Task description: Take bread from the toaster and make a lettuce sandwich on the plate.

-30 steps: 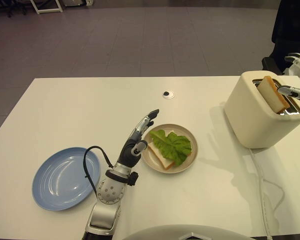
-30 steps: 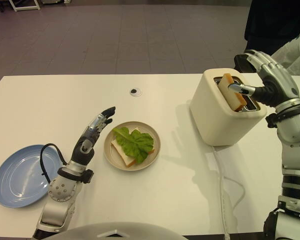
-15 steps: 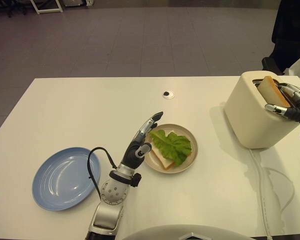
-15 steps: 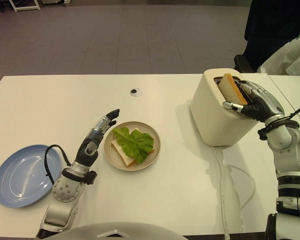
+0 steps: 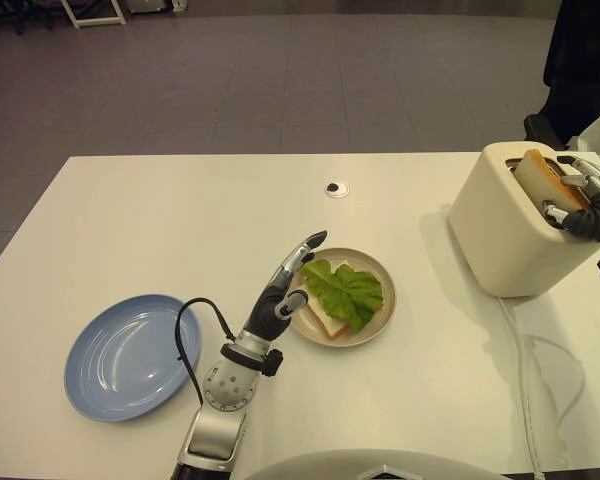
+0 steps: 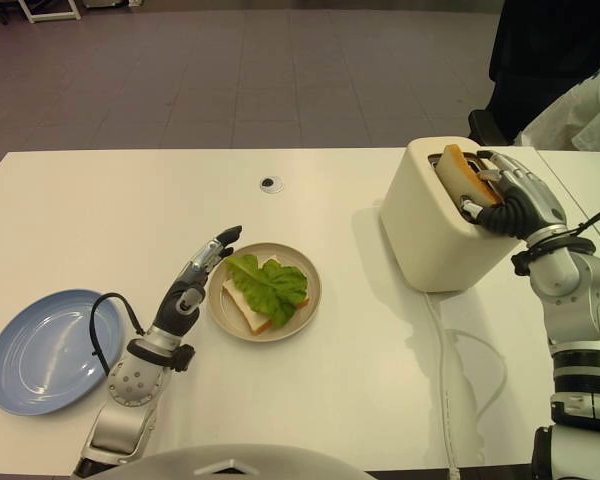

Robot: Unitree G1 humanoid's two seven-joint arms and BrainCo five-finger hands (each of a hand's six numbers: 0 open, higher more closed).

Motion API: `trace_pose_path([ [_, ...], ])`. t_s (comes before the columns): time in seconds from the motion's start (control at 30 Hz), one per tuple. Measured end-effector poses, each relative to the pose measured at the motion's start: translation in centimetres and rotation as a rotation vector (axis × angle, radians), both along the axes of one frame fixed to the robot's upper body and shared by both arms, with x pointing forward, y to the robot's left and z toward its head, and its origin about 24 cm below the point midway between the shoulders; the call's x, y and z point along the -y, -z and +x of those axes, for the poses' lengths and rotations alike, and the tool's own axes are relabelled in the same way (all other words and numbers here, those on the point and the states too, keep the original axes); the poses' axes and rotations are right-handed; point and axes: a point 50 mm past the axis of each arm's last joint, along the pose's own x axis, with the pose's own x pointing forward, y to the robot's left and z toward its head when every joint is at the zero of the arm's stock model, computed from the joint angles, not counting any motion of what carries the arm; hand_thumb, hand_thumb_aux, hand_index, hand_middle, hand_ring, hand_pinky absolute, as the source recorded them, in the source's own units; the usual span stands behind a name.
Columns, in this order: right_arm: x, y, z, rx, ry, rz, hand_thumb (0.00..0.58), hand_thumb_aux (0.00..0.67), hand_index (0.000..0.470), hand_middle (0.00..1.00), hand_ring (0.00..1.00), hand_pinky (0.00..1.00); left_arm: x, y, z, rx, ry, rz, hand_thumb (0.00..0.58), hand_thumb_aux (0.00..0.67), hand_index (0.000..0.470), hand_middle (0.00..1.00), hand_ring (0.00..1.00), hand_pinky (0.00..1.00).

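Change: right hand [image 6: 515,205] has come down from above the toaster [image 6: 420,245] to its right side and closed its fingers in round the bread slice [image 6: 458,172]. The left hand [image 6: 192,278] has leaned slightly nearer the tan plate [image 6: 314,288].
Right hand state: fingers are curled about the upper part of the slice, thumb on the near face. I judge it gripped, though contact on the far face is hidden.
Left hand state: fingers are extended and hold nothing, with the tips just beside the plate rim.
Task item location: bread slice stands tilted in the toaster slot, its upper part proud of the top. The lower slice [image 6: 242,306] lies on the tan plate under the lettuce leaf [image 6: 272,284].
Risk, extraction: a lift off the slot's line may drag the slice on the slot edge and shift or tip the toaster.
Risk, grip: the hold sits high on the slice, so it may tear or slip out during the carry.
Risk, cord: power cord [image 6: 445,370] lies on the table below the right arm, and a low pass may snag it.
Risk, placement: the left hand near the rim may be struck or may nudge the plate. An off-centre drop may push the leaf off.
Other: blue plate [image 6: 25,350] sits well apart, at far left.
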Motion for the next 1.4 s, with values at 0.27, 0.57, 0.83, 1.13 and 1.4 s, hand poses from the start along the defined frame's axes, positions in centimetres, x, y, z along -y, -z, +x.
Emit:
trace_pose_path([
  [0.27, -0.1, -3.6, 0.4, 0.183, -0.006, 0.184, 0.58, 0.67, 0.47, 0.0, 0.0, 0.0, -0.1, 0.3, 0.0, 0.006, -0.007, 0.023, 0.0, 0.0, 0.0, 0.0, 0.0, 0.0],
  [0.57, -3.4, -8.7, -0.2, 0.372, -0.214, 0.26, 0.58, 0.67, 0.47, 0.0, 0.0, 0.0, -1.5, 0.2, 0.4, 0.027, -0.074, 0.026, 0.0, 0.0, 0.0, 0.0, 0.0, 0.0],
  [0.83, -11.3, -6.7, 0.8, 0.151, -0.584, 0.326, 0.58, 0.67, 0.47, 0.0, 0.0, 0.0, -3.8, -0.7, 1.0, 0.069, -0.171, -0.056, 0.0, 0.0, 0.0, 0.0, 0.0, 0.0],
  [1.13, -18.9, 1.3, 0.5, -0.395, -0.895, 0.479, 0.58, 0.67, 0.47, 0.0, 0.0, 0.0, -4.9, -0.4, 1.8, 0.07, -0.213, -0.071, 0.0, 0.0, 0.0, 0.0, 0.0, 0.0],
  [1.4, -19.6, 6.9, 0.8, -0.659, -0.851, 0.457, 0.58, 0.67, 0.47, 0.0, 0.0, 0.0, -4.9, -0.3, 1.8, 0.074, -0.205, -0.067, 0.0, 0.0, 0.0, 0.0, 0.0, 0.0],
])
